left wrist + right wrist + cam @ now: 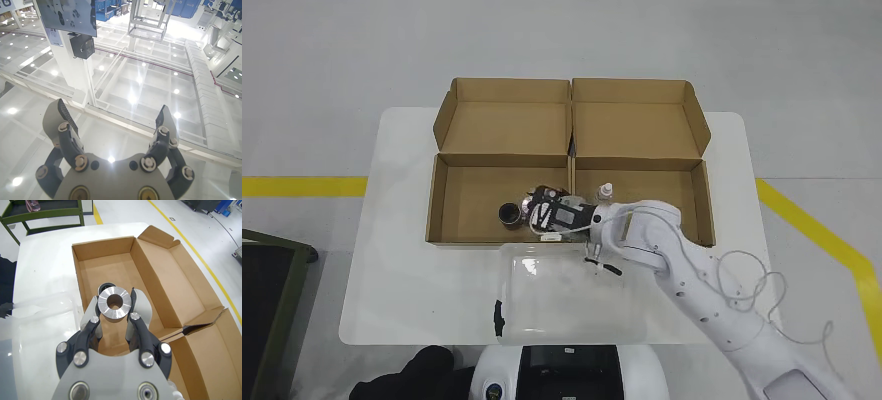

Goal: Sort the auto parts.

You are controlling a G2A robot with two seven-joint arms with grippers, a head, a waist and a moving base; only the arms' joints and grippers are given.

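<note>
Nearest the robot, a clear plastic bin [552, 290] stands at the front edge of the white desk [392, 250]. Just beyond it, the right pincer [114, 296] is closed on a bright metal ring [122, 308], gripping its side wall with one finger on each side, so that the bored face points up at the wrist camera. The ring is held above the near right part of the left cardboard box [467, 205]. A dark round part [103, 287] lies on that box's floor just left of the ring. The right cardboard box [662, 185] touches the left one side by side and holds a small pale capped part [605, 190] near the shared wall. Both lids are folded back flat at the far side. The left pincer [112, 103] points up at a ceiling, jaws wide apart and holding nothing.
</note>
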